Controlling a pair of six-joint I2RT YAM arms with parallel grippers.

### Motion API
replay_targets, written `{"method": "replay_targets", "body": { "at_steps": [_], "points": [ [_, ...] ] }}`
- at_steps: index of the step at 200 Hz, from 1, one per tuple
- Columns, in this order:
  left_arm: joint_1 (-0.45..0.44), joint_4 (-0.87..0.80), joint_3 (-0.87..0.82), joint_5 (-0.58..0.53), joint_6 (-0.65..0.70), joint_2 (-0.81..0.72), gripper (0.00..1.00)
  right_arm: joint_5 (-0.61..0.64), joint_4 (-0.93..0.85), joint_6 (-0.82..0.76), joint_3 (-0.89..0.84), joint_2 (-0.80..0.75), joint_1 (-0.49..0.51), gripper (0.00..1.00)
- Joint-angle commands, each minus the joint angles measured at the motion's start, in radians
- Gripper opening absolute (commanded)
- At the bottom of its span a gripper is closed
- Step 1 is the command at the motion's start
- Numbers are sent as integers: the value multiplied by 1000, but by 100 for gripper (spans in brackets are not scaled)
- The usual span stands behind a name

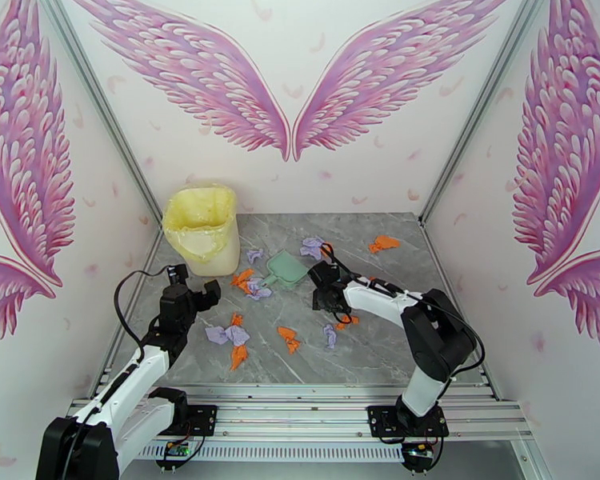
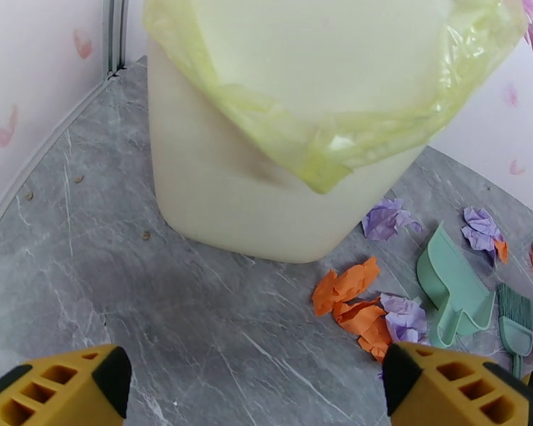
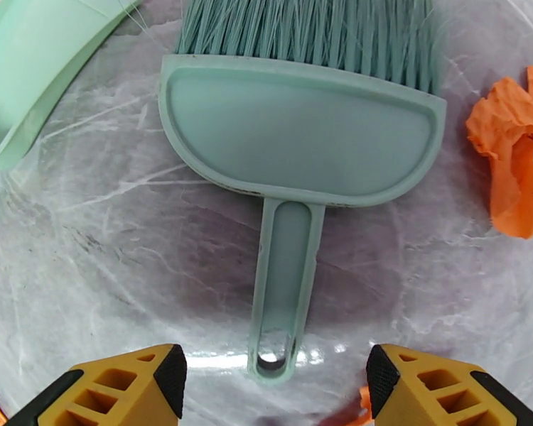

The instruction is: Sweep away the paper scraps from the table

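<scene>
Orange paper scraps (image 1: 289, 339) and lavender ones (image 1: 226, 335) lie scattered over the grey marble table (image 1: 380, 346). A mint brush (image 3: 295, 129) lies flat, bristles away from me. Its handle (image 3: 286, 278) points between the fingers of my right gripper (image 3: 277, 381), which stands open with a gap on each side of the handle. An orange scrap (image 3: 512, 150) sits right of the brush head. The mint dustpan (image 1: 286, 267) lies just left of the right gripper (image 1: 326, 286). My left gripper (image 2: 256, 392) is open and holds nothing, with orange scraps (image 2: 345, 285) and purple scraps (image 2: 387, 218) ahead to its right.
A cream bin lined with a yellow bag (image 1: 200, 230) stands at the table's back left corner, close in front of the left gripper (image 1: 192, 294). White walls with pink wings close in the table on three sides. A metal rail (image 1: 300, 410) runs along the near edge.
</scene>
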Motion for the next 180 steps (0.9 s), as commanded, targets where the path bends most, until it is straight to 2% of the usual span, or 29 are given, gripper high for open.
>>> {"method": "replay_targets", "body": {
  "at_steps": [1, 45, 87, 105, 122, 156, 180],
  "points": [
    [0, 22, 1, 26, 5, 17, 99, -24, 39, 25, 26, 41, -9, 70],
    [2, 23, 6, 31, 5, 27, 99, -52, 81, 32, 19, 87, -25, 65],
    [2, 29, 3, 46, 10, 26, 98, -58, 111, 39, -8, 98, -36, 54],
    [2, 32, 1, 56, 11, 26, 97, -60, 127, 40, -26, 101, -39, 45],
    [1, 35, 2, 73, 15, 27, 93, -70, 145, 36, -46, 103, -43, 36],
    [-7, 25, 12, 106, 20, 36, 86, -61, 149, 13, -59, 95, -45, 29],
    [-18, 1, 27, 167, -11, 22, 82, -37, 125, -17, -57, 55, -45, 25]
  ]
}}
